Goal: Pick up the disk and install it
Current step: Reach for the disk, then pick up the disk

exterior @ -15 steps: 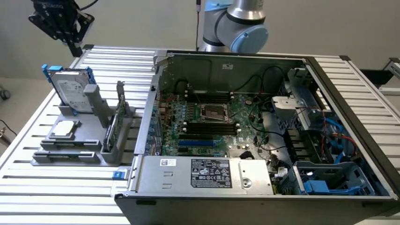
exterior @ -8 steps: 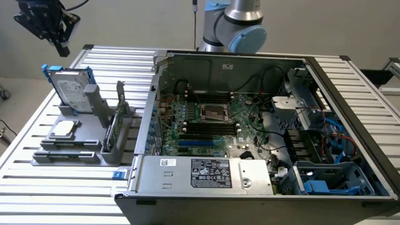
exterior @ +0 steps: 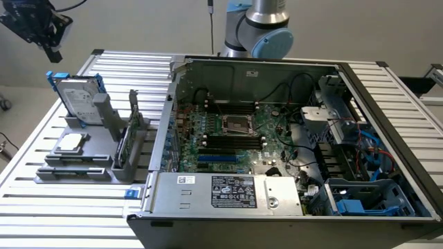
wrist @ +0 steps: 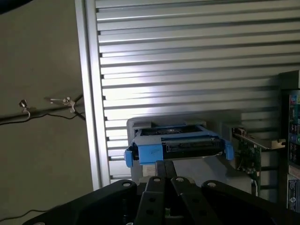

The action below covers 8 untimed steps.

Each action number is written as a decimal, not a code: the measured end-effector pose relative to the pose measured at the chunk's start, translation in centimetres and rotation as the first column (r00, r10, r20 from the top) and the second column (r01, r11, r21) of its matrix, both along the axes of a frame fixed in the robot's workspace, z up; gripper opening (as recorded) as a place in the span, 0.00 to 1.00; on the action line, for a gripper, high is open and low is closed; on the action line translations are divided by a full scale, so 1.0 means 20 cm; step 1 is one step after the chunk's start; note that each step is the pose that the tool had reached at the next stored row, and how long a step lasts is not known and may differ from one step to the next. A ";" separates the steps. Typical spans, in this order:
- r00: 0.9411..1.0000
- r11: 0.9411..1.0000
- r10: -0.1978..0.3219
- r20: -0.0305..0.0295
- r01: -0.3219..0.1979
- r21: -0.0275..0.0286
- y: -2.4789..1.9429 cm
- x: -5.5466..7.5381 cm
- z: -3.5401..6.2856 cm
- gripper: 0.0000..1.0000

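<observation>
**Disk stands upright in its holder**

The disk (exterior: 76, 98) is a silver-grey rectangular drive with a pale label on its face and bright blue rails along its sides. It stands on edge, leaning a little back, in a grey holder (exterior: 104, 114) on the slatted table (exterior: 41, 137), to the exterior view's left of the open computer case (exterior: 256, 70).

The exterior view looks down from high over the counter (exterior: 62, 207); the wrist view faces down past the tool (wrist: 165, 169), nearer; both share the disk (wrist: 178, 146).
</observation>
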<state>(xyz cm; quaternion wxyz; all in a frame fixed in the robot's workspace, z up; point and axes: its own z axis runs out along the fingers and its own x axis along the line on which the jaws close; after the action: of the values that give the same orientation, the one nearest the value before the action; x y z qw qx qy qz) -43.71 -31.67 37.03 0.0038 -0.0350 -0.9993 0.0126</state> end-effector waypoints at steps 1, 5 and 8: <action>1.000 1.000 0.000 0.000 0.000 0.000 0.000 0.00 0.000 0.11; 1.000 1.000 0.000 0.000 0.000 0.000 0.000 0.00 0.000 0.11; 1.000 1.000 0.000 0.000 0.000 0.000 0.000 0.00 0.000 0.11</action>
<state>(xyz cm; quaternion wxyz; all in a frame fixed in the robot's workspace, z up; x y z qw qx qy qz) -43.71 -31.67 37.04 0.0039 -0.0350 -0.9993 0.0126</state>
